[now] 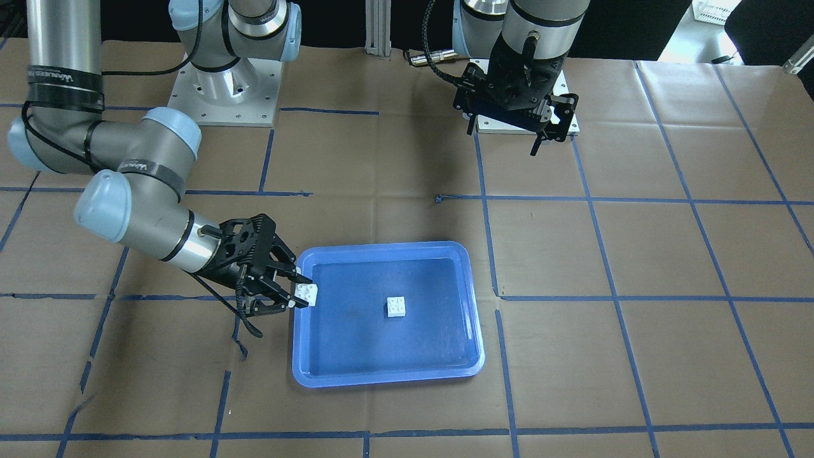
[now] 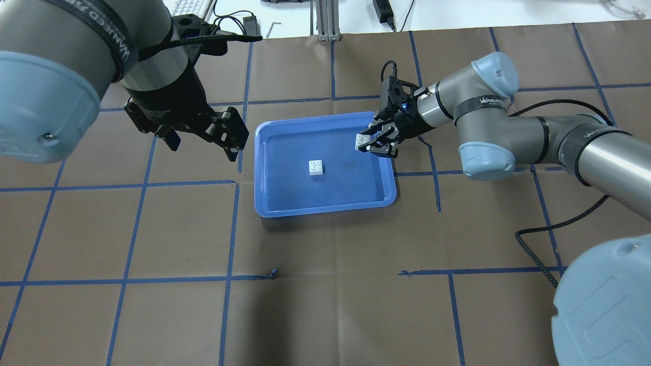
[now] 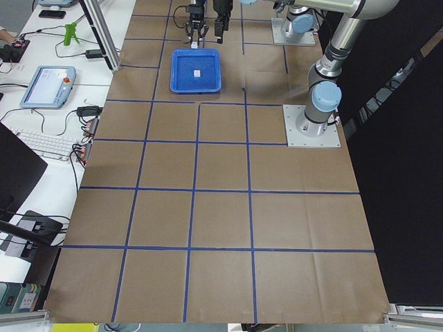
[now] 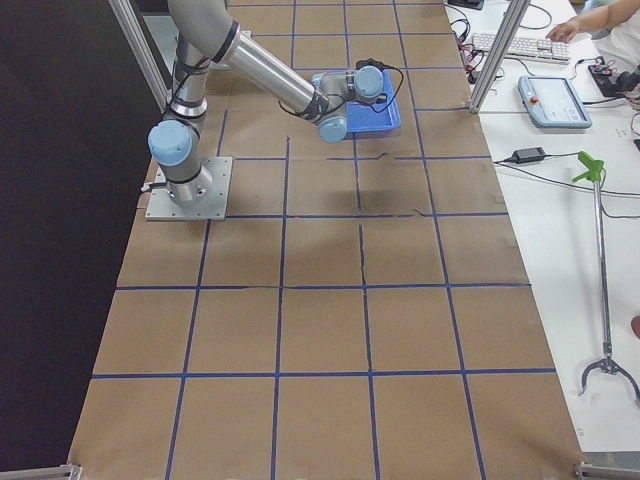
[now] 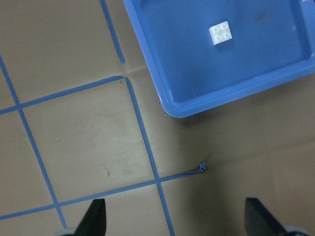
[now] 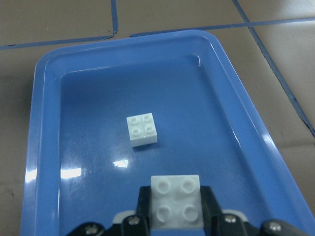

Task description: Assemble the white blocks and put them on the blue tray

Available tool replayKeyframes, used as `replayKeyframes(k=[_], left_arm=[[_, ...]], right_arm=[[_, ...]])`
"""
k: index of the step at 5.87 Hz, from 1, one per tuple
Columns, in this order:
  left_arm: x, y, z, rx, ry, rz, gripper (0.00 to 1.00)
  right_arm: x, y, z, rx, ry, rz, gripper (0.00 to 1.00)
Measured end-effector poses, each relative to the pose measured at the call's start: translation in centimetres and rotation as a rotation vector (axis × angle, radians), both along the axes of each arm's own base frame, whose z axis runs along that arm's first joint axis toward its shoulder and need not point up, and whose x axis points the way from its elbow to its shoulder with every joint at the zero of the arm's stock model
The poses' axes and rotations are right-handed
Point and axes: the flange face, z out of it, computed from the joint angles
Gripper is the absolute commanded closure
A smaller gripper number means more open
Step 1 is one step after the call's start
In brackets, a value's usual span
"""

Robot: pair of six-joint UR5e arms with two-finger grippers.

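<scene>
On the tray point(image 2: 325, 210), one toy brick point(image 2: 316, 167) lies near the middle of the base, studs up. A second brick point(image 6: 176, 200) sits clamped in the right gripper point(image 2: 364, 143) above the tray's edge on the robot's right, toward the far rim — apart from the first, off the base. The left gripper point(image 2: 203, 145) hangs beyond the tray's opposite rim — over the table point(image 2: 152, 305).

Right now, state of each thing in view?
right gripper, shut on held white block at tray edge.
left gripper, open, empty, off the tray.
held white block, gripped, studs up, not joined.
loose white block, flat on tray base, studs up.
blue tray, level, one block resting in it.
</scene>
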Motion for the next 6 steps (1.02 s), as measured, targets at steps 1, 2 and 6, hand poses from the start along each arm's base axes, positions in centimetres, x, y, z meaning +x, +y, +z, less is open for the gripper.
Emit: replayKeyframes(k=[1,2,6], left_arm=[[0.2,0.2,0.5,-0.022,0.002,0.073,0.01],[0.6,-0.2,0.7,-0.05,0.007,0.118,0.01],[3.3,-1.7,0.8,-0.08,0.019,0.182,0.01]], right_arm=[[2.3,0.3,-2.1,-0.006,-0.005,0.002,0.78],[3.3,0.3,-3.7,-0.009,-0.007,0.004,0.78],[4.0,0.1,-6.6,0.009,-0.014,0.008,0.78]])
